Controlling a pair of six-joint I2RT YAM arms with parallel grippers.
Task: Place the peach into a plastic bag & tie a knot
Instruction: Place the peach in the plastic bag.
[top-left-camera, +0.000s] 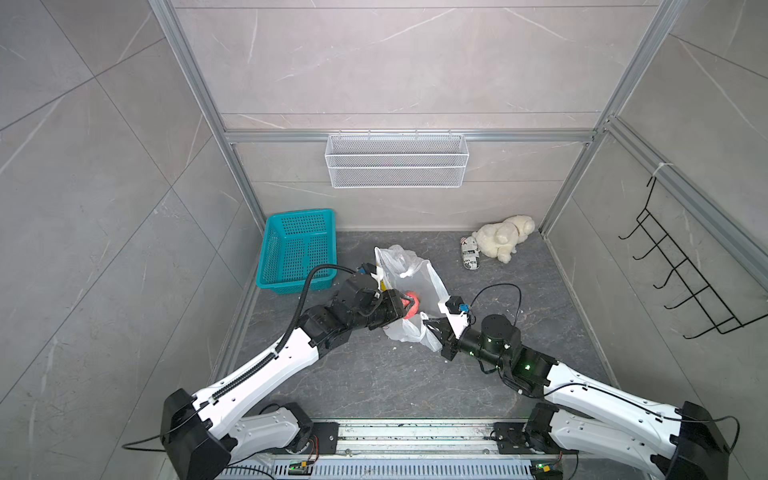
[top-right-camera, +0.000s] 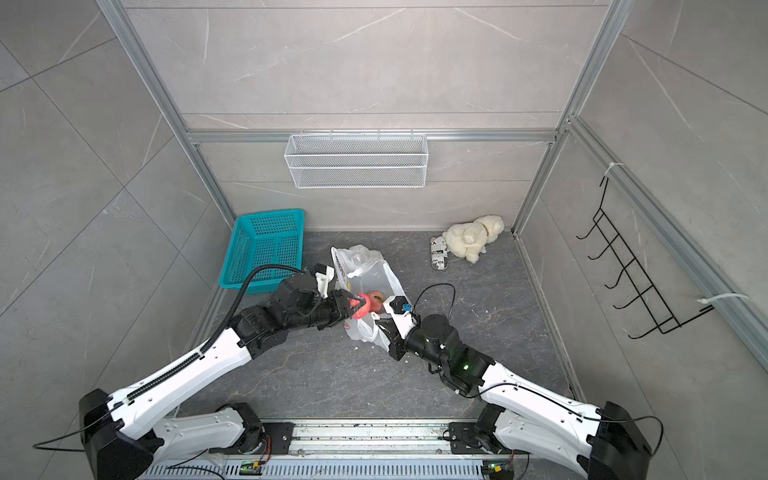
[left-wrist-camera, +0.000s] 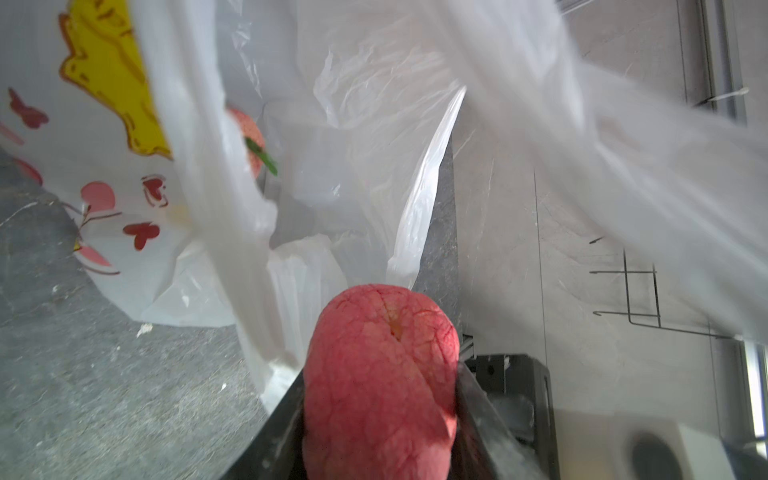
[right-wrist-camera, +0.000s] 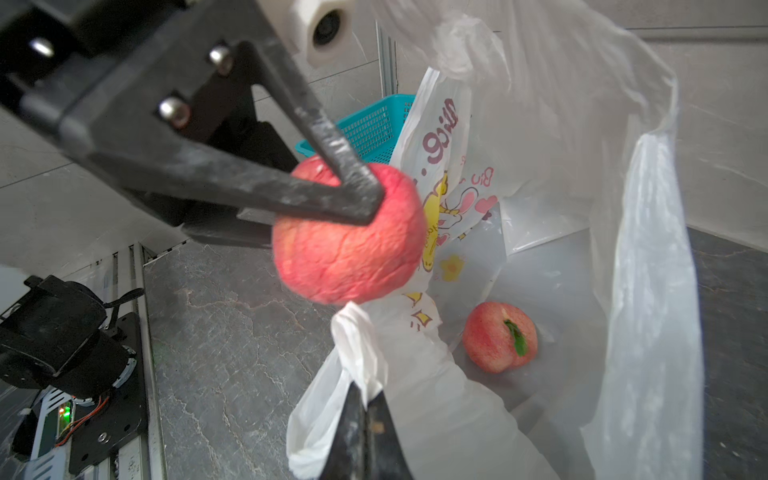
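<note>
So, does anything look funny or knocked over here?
Yes. A can lies tipped on its side beside the plush toy. Also, one peach already sits in the bag while the left claw holds a second peach.

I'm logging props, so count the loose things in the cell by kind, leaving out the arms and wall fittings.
peach: 2
bag: 1
basket: 1
plush toy: 1
can: 1
Total: 6

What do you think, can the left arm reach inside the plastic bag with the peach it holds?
Probably yes: the right tool pinches a handle of the plastic bag, so its open mouth faces the held peach.
</note>
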